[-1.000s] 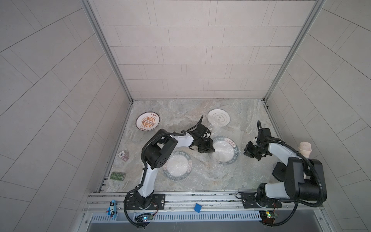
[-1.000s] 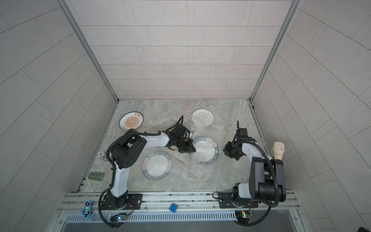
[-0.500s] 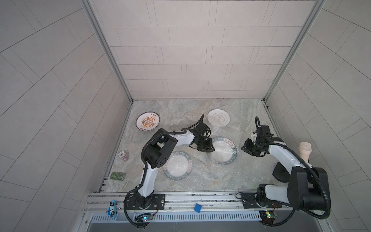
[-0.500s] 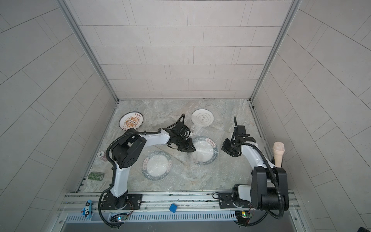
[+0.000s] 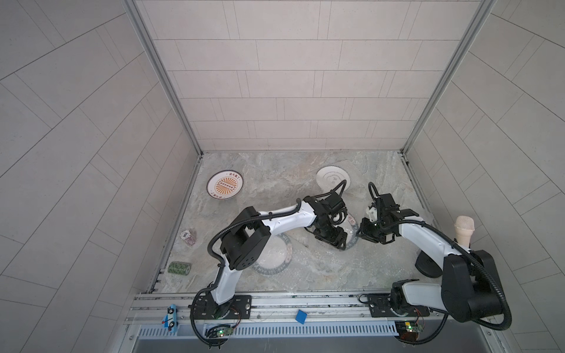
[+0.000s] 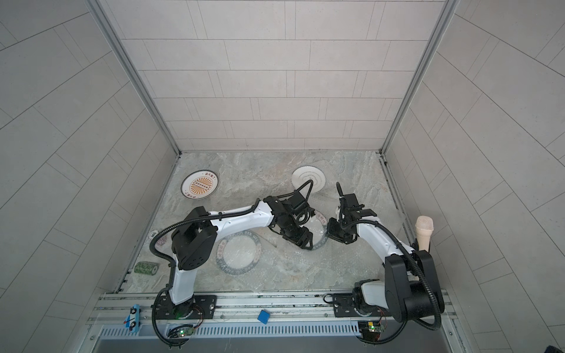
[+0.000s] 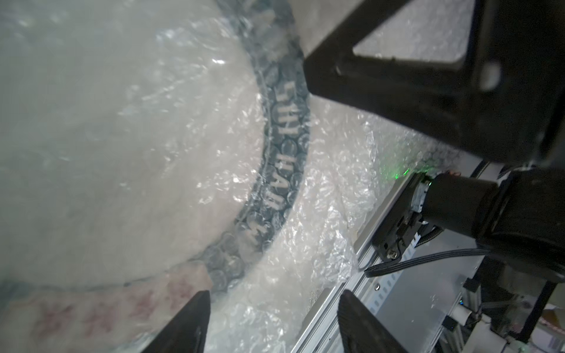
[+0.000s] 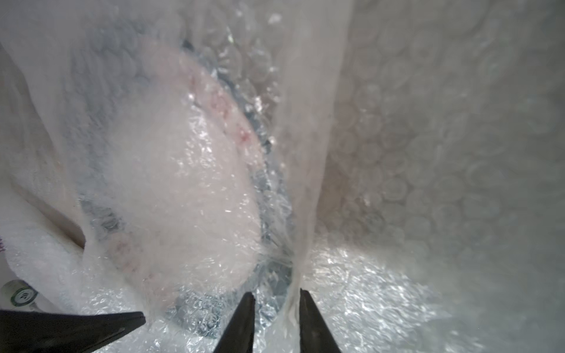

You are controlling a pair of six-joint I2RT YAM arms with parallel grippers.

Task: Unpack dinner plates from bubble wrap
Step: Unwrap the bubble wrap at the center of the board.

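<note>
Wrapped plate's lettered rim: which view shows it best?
Left wrist: the lettered rim is close, letters legible through bubble wrap. Both top views show only slivers of it; right wrist shows only a blur.

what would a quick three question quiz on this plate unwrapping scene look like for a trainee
1. True or false: the right gripper pinches a fold of the bubble wrap.
2. The lettered rim of the plate under that wrap is: A) yellow B) dark green C) purple
3. On the left gripper, how do the jaws stand, in one word?
Key: 1 true; 2 B; 3 open.
</note>
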